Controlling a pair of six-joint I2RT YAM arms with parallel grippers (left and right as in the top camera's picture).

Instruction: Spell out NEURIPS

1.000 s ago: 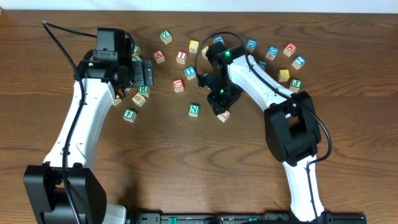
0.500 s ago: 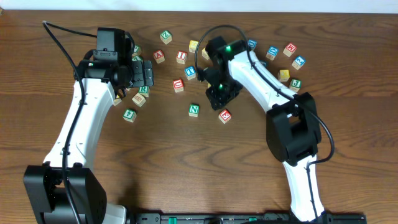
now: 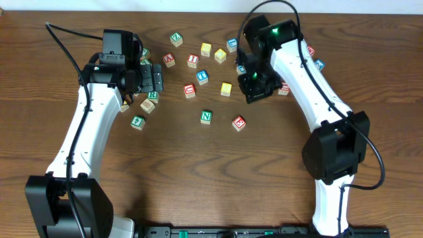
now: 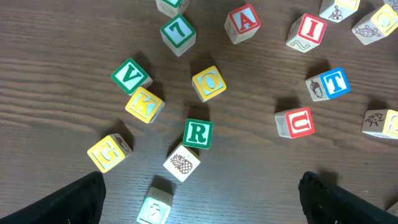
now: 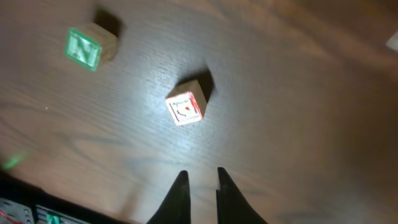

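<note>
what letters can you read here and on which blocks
"V": green V cube
"K": yellow K cube
"O": yellow O cube
"R": green R cube
"G": yellow G cube
"A": red A cube
"I": red I cube
"T": blue T cube
"U": red U cube
"N": green N cube
Other cubes: too small or blurred.

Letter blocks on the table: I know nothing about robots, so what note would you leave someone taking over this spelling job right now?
Left end effector: open, empty, hovering.
Right end effector: shut, empty, off the surface.
Done: green N and what looks like a red E sit apart in a row on open table.
To do: R lies by the left end effector, U and I further right; a yellow-faced block is mid-table. P not spotted.
</note>
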